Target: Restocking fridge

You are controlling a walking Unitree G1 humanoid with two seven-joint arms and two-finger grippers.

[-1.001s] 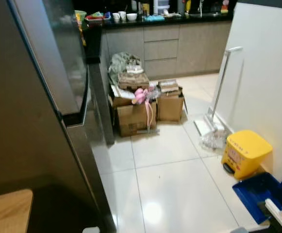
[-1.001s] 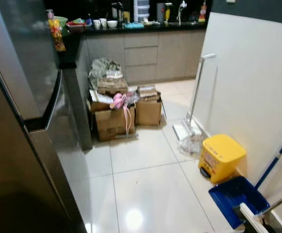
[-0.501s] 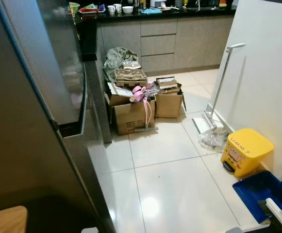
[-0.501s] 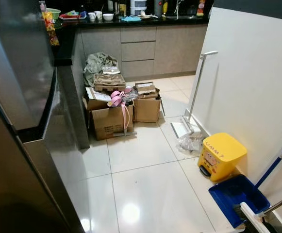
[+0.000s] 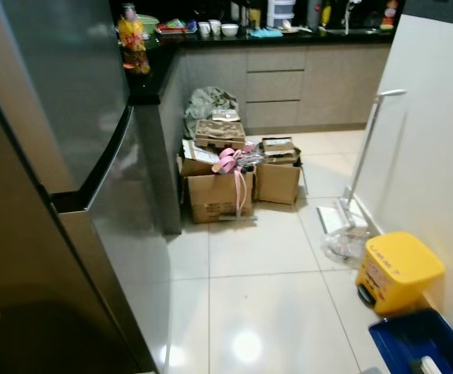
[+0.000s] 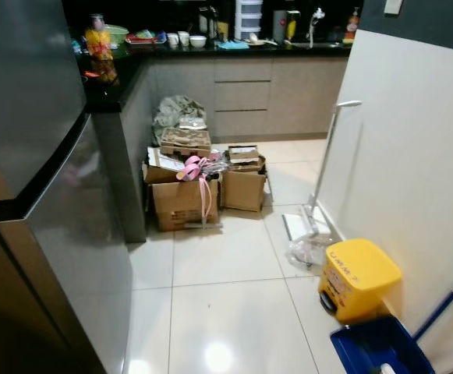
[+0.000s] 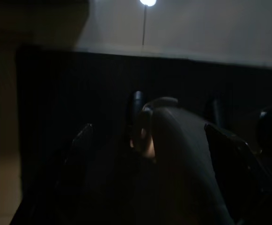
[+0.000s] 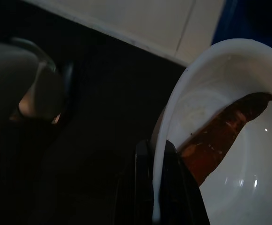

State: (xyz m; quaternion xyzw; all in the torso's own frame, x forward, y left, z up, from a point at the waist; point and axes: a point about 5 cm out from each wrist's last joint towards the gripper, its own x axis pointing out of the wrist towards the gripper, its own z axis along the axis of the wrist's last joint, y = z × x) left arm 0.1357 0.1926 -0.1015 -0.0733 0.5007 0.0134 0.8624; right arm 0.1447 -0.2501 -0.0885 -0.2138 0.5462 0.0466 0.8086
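Right wrist view: the right gripper (image 8: 157, 187) clamps the rim of a white bowl (image 8: 229, 140) holding a long reddish-brown piece of food, presumably bound for the tall grey steel fridge (image 5: 62, 156). Left jaws' state cannot be told.

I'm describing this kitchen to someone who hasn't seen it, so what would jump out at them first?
Probably the bright yellow pedal bin on the pale tiles by the white wall on the right, with a blue dustpan just in front of it. Next, the heap of cardboard boxes against the counter's end, and the tall grey fridge looming on the left.
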